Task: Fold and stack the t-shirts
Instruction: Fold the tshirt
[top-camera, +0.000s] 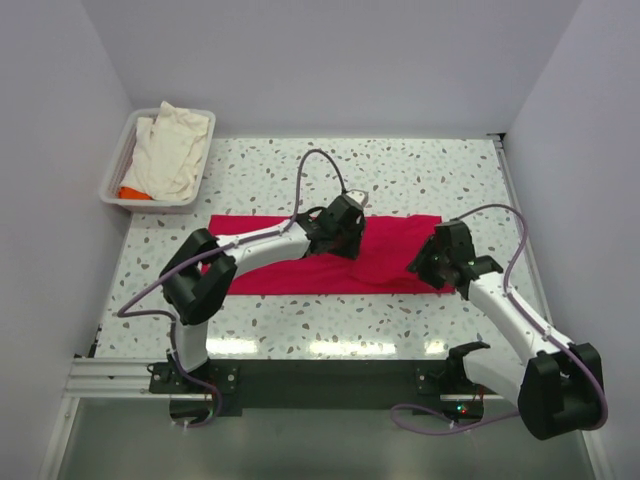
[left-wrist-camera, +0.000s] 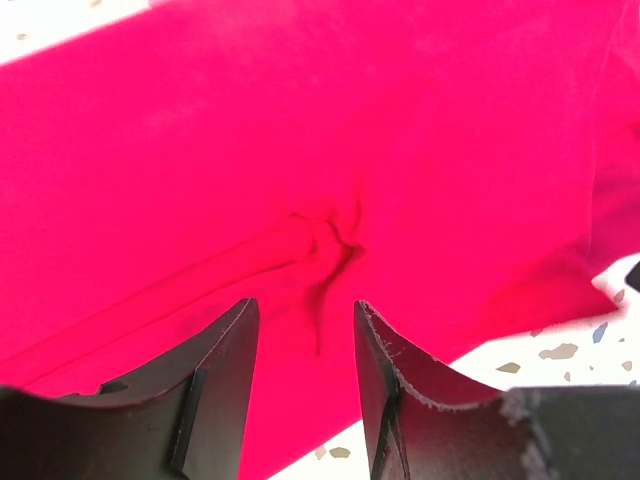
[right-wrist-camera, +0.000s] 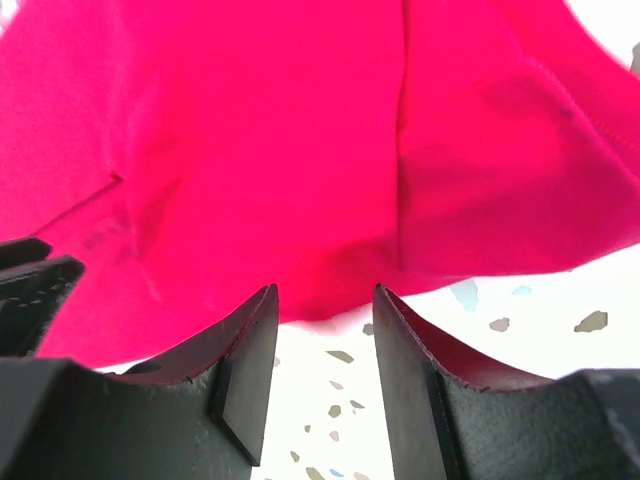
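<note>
The crimson-red t-shirt (top-camera: 262, 274) lies as a long folded band across the middle of the table. My left gripper (top-camera: 343, 237) hovers over its centre, open, with a small pinched wrinkle (left-wrist-camera: 335, 245) in the cloth (left-wrist-camera: 400, 120) just past the fingertips and nothing clamped. At the band's right end my right gripper (top-camera: 430, 262) is open too. Its tips stand over the cloth just inside the red hem (right-wrist-camera: 250, 130). The cream-white t-shirt (top-camera: 170, 150) lies crumpled in the tray, with orange fabric (top-camera: 130, 192) peeking out beneath it.
The white plastic tray (top-camera: 160, 204) sits at the back left corner of the speckled table (top-camera: 420, 170). Grey walls close in on the left, back and right. Both arm bases are bolted to the rail at the near edge.
</note>
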